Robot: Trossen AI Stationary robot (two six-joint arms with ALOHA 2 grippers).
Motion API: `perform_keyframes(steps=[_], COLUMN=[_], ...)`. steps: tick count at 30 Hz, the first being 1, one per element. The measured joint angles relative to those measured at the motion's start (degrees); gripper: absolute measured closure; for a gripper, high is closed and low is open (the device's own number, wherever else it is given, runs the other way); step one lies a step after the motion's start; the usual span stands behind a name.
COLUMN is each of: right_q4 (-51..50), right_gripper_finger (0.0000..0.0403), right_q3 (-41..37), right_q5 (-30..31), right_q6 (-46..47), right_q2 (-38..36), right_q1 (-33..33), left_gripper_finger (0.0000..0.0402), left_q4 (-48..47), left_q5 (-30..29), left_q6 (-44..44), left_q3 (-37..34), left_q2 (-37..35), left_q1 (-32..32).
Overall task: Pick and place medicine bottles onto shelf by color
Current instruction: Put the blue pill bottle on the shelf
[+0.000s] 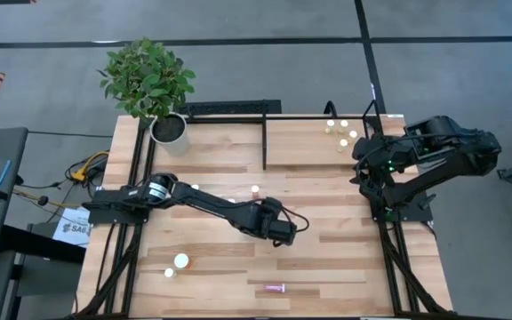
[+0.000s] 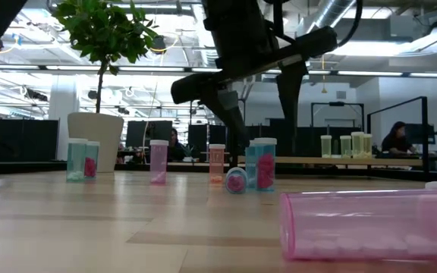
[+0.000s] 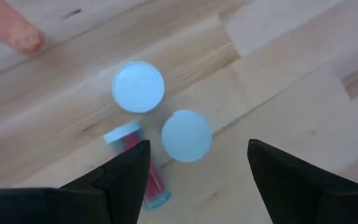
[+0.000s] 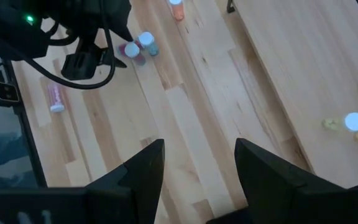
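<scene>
Plank tabletop (image 1: pixel 327 204), potted plant (image 1: pixel 149 84), perhaps office behind

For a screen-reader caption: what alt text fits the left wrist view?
The open left gripper hovers over two upright white-capped bottles on the plank tabletop, with a blue bottle lying beside them.

Even overhead light, soft focus up close

Ceiling strip lights (image 2: pixel 400 73) glare behind silhouetted arms; the nearest pink bottle (image 2: pixel 370 225) is blurred, and the worktop (image 1: pixel 327 178) shows only faint shadows.
</scene>
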Motion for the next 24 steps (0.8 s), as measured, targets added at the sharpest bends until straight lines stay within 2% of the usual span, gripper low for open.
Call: perform_keyframes(steps=[8, 12, 20, 24], right_q4=[0.0, 0.0, 0.0, 0.0], right_gripper_finger=[0.0187, 0.0187, 0.0187, 0.0187], right_q3=[-0.02, -0.02, -0.02, -0.04], right_q5=[0.15, 0.15, 0.15, 0.15], right_q6=[-1.11, -1.11, -1.09, -1.09], right_q2=[0.0, 0.0, 0.0, 0.02], right_q1=[0.0, 0.0, 0.0, 0.0], left_gripper_finger=[0.0145, 0.0145, 0.0145, 0.0145], left_q4=[0.29, 0.34, 2.31, 3.88], left_q5=[-1.12, -4.02, -2.91, -0.57], left_q6=[-0.46, -0.78, -1.14, -0.92], left_q3=[0.0, 0.0, -0.02, 0.07], left_q2=[0.31, 0.31, 1.23, 2.4], left_q1=[0.78, 0.69, 0.78, 0.79])
